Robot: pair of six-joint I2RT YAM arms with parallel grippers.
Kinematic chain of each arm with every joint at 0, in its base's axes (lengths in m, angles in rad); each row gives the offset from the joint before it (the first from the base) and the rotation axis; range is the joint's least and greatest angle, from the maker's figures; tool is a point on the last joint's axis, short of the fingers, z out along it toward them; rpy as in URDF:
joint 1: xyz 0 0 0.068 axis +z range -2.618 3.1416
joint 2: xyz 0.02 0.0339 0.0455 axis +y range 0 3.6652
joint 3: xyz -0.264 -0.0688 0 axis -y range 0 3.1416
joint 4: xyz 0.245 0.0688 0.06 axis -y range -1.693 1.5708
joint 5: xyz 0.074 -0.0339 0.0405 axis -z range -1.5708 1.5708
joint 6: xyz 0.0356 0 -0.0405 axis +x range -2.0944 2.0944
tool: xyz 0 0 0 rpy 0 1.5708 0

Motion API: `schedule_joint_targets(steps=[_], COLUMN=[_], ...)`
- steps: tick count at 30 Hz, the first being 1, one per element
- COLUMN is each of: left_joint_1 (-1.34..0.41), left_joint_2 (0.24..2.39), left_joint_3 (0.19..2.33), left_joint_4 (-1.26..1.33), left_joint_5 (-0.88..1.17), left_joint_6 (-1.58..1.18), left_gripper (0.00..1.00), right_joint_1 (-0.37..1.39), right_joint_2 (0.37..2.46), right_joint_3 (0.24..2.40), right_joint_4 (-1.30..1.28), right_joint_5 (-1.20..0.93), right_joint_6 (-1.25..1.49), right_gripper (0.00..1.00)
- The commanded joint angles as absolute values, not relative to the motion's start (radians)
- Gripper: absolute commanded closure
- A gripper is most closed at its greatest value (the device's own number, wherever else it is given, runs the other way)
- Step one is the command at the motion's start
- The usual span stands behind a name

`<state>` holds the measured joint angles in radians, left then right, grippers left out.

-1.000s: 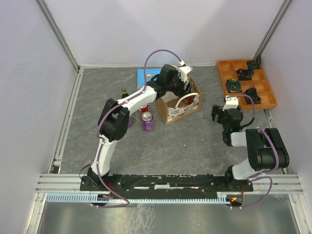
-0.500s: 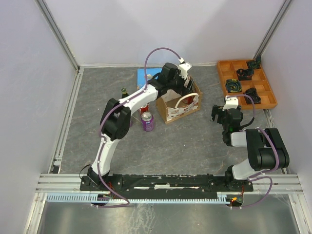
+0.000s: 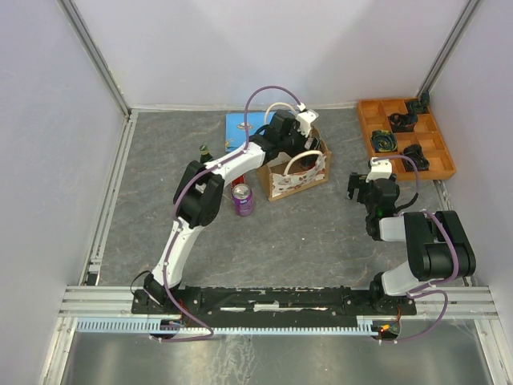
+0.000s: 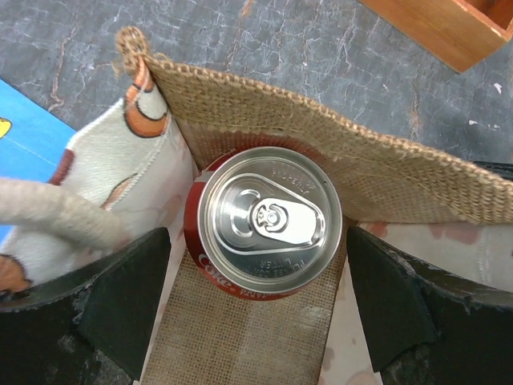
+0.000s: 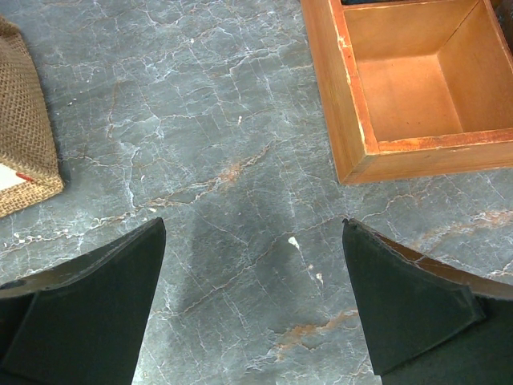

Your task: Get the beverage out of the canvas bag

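Note:
The canvas bag (image 3: pixel 282 183) stands upright mid-table, tan with cream printed sides and white rope handles. In the left wrist view a red Coke can, the beverage (image 4: pixel 268 220), stands upright on the bag's burlap floor against its far wall (image 4: pixel 337 140). My left gripper (image 3: pixel 300 146) reaches down into the bag's mouth, open (image 4: pixel 256 301), one finger (image 4: pixel 120 301) to each side of the can and apart from it. A rope handle (image 4: pixel 56 216) lies close by the left finger. My right gripper (image 3: pixel 358 189) hovers open (image 5: pixel 252 301) over bare table, right of the bag.
A purple can (image 3: pixel 242 200) stands left of the bag, a dark bottle (image 3: pixel 204 151) further left. A blue picture book (image 3: pixel 243 123) lies behind the bag. An orange wooden tray (image 3: pixel 405 136) with dark parts sits at the back right, its corner (image 5: pixel 353 152) near my right gripper.
My left gripper has opened wider and pushed further over and into the bag, its elbow swinging right. The right arm has not moved.

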<state>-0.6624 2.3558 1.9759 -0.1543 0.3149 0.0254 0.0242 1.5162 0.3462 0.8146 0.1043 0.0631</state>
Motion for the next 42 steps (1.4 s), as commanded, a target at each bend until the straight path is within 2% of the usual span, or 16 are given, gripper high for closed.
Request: schedule_joint_targets(steps=[1, 4, 6, 7, 10, 11, 17, 31, 42], left_joint_1=[-0.660, -0.661, -0.661, -0.661, -0.660, -0.660, -0.660, -0.655, -0.644], left_joint_2=[2.376, 2.381, 2.382, 2.382, 2.381, 2.378, 2.332, 2.065, 1.798], left_joint_3=[2.014, 2.000, 1.994, 1.993, 2.002, 2.005, 1.997, 2.008, 1.842], left_joint_4=[-0.086, -0.060, -0.042, -0.037, -0.033, -0.038, -0.055, -0.160, -0.206], left_joint_5=[0.328, 0.325, 0.325, 0.327, 0.335, 0.339, 0.343, 0.344, 0.267], left_joint_6=[-0.008, -0.020, -0.025, -0.026, -0.025, -0.022, 0.000, 0.049, 0.136], left_gripper=[0.04, 0.06, 0.14, 0.24, 0.92, 0.96, 0.97, 0.97, 0.97], right_joint_1=[0.021, 0.021, 0.021, 0.021, 0.021, 0.021, 0.021, 0.021, 0.021], right_joint_2=[1.513, 1.513, 1.513, 1.511, 1.511, 1.514, 1.511, 1.513, 1.513], right_joint_3=[0.370, 0.370, 0.369, 0.369, 0.370, 0.369, 0.370, 0.370, 0.369], right_joint_4=[0.856, 0.857, 0.857, 0.856, 0.856, 0.857, 0.856, 0.856, 0.856], right_joint_5=[0.097, 0.097, 0.097, 0.097, 0.097, 0.097, 0.097, 0.097, 0.097], right_joint_6=[0.058, 0.057, 0.058, 0.058, 0.058, 0.058, 0.057, 0.058, 0.058], right_gripper=[0.01, 0.01, 0.01, 0.01, 0.01, 0.01, 0.01, 0.01, 0.01])
